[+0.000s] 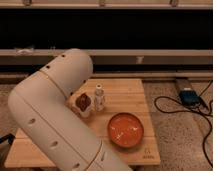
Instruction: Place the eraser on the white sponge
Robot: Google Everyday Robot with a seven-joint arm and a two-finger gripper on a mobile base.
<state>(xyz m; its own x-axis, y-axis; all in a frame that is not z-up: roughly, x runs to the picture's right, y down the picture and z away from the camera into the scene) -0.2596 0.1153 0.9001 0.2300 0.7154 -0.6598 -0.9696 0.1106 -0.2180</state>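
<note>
arm (55, 115): off-white, dotted with small dark holes | gripper: out of sight, colour unreadable | table (127, 92): pale wood, fine grain | bowl (125, 131): orange-red, pale flecks inside | bottle (99, 97): clear, white cap | lump (82, 102): dark brown over white | box (189, 96): blue | cables (165, 108): black | floor (180, 147): speckled grey-beige

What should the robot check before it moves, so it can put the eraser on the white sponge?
1. End effector in sight: not ok. It is out of view; the robot arm fills the left of the picture.
2. Eraser found: cannot tell. None shows clearly.
3. White sponge found: cannot tell. A white thing sits under a brown object, beside the arm.
4. Small bottle upright: ok, just right of the brown object.
5. Orange bowl apart from them: ok, at the front right of the wooden table.
</note>
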